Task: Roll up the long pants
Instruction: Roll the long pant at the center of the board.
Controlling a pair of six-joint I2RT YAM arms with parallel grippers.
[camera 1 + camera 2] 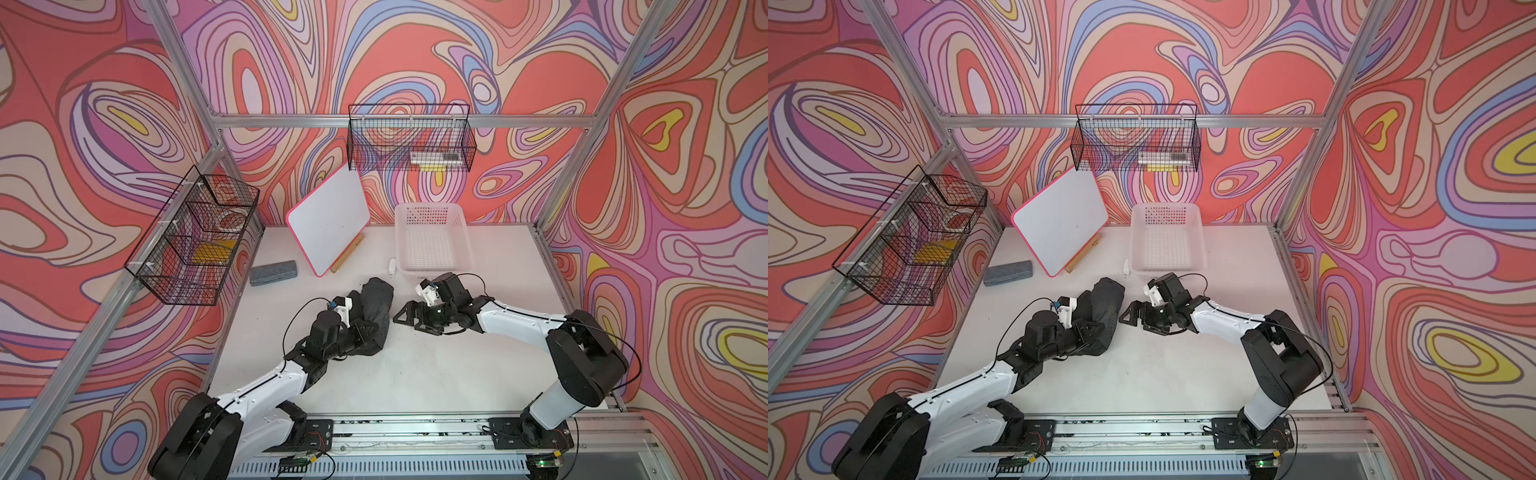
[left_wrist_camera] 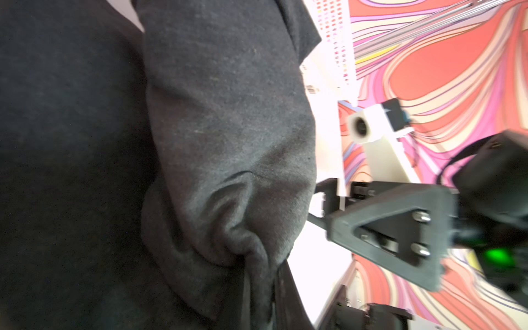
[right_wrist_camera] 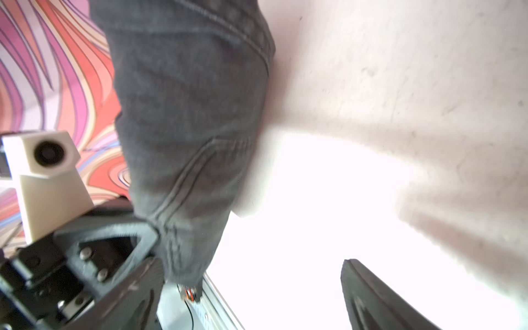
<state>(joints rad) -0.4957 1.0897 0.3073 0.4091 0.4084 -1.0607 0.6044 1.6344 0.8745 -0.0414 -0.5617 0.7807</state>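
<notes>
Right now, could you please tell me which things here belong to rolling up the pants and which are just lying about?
Belongs to the job:
long pants, folded up into a bundle
left gripper, pinching the bundle
right gripper, open beside it

Just lying about:
grey eraser
whiteboard
white basket
side wire basket
back wire basket
</notes>
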